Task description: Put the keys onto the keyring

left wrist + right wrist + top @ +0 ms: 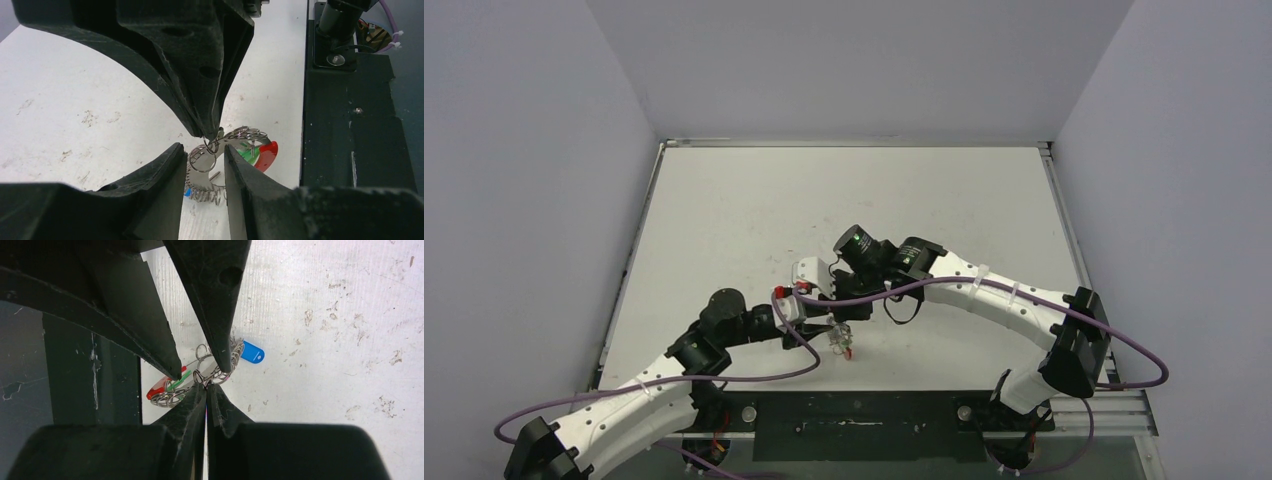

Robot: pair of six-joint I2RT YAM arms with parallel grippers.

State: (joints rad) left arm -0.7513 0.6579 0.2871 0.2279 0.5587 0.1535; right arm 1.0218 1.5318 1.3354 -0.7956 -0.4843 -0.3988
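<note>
Apparently mid-task: right gripper [206, 385] fingers are pinching the keyring [235, 137], left gripper [204, 159] fingers are spread around it; blue key [251, 353] is possibly still unthreaded.

From my seat, the white tabletop [844, 200] fills the middle of the overhead view, scuffed with small dark specks and smudges that show plainly in both wrist views. Pale grey walls [524, 200] close it in at nine, twelve and three o'clock. Along the six o'clock edge runs a black mounting plate [854, 425] with what look like two round silver bolts, though they are small from up there.
</note>
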